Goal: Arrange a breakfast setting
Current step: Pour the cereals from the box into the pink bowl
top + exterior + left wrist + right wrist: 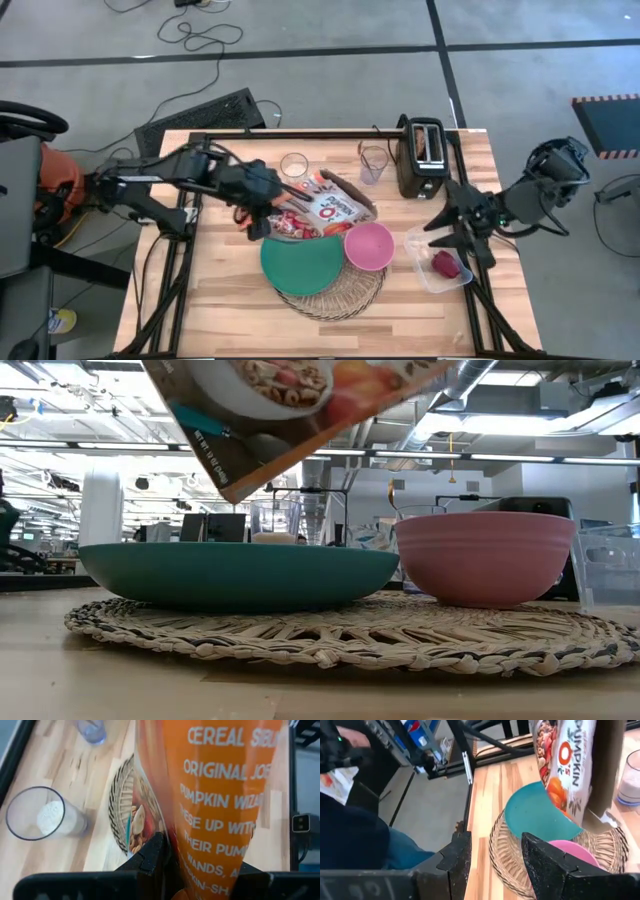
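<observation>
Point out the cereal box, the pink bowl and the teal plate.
cereal box (335,207): high view, its printed front face.
pink bowl (485,558): low view, its outer wall.
teal plate (300,263): high view, its bare inner surface.

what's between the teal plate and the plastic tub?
The pink bowl, on the straw mat. High view shows it right of the teal plate, with the tub farther right.
</observation>
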`<move>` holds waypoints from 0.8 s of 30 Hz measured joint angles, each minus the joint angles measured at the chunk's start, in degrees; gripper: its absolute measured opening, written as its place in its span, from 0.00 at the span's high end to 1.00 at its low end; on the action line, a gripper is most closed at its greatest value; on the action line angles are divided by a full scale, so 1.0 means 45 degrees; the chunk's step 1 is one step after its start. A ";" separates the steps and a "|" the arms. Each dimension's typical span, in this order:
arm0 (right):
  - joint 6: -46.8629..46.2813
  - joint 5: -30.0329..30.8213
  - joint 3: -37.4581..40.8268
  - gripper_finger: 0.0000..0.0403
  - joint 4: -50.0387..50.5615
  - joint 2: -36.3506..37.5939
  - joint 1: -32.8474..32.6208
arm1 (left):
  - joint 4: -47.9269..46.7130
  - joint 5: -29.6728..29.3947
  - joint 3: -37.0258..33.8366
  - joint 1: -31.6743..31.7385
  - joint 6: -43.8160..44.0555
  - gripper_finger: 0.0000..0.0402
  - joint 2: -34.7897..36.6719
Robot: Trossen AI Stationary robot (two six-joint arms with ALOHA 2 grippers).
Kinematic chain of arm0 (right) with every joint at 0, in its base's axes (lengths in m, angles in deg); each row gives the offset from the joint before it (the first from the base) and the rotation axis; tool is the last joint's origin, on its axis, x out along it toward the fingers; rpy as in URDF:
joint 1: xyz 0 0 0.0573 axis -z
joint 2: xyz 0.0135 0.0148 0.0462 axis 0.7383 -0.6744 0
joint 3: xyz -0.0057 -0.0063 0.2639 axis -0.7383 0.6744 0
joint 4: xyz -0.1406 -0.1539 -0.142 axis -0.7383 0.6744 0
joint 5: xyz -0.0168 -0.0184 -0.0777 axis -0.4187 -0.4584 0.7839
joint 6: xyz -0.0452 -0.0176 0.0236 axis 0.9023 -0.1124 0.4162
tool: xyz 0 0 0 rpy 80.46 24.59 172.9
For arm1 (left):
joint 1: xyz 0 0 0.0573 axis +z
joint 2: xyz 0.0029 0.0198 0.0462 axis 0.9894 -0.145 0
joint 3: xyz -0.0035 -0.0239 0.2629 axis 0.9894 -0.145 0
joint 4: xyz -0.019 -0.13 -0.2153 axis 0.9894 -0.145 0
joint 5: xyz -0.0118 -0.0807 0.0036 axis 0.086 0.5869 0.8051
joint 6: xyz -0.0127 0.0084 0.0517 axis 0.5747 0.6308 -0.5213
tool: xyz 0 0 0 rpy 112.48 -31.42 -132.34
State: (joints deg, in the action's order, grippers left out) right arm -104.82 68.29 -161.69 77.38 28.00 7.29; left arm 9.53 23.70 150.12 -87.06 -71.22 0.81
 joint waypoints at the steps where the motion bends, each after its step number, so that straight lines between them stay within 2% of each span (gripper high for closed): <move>1: -0.0003 0.0144 0.0000 0.51 0.0060 0.0000 -0.0197 | -0.0279 -0.0005 0.0390 -0.0046 0.0008 0.85 -0.0351; 8: -0.0012 0.0498 0.0000 0.51 0.0171 0.0112 -0.1324 | -0.2427 0.0015 0.3456 -0.0148 -0.0050 0.85 -0.2722; 14: -0.0329 0.0531 0.0000 0.51 0.0748 0.0146 -0.1873 | -0.4115 -0.0019 0.5791 -0.0143 -0.0092 0.85 -0.4111; 18: -0.0398 0.0595 0.0000 0.51 0.0887 0.0141 -0.2054 | -0.4000 0.0319 0.6339 -0.0143 -0.0267 0.85 -0.4522; 24: -0.1002 0.0586 0.0000 0.51 0.1618 0.0141 -0.2059 | -0.4050 0.0534 0.6341 -0.0297 -0.0293 0.85 -0.4730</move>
State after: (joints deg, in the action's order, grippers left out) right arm -109.33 70.93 -161.69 84.66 28.63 -1.97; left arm -8.69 26.11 178.65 -88.40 -72.54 -20.47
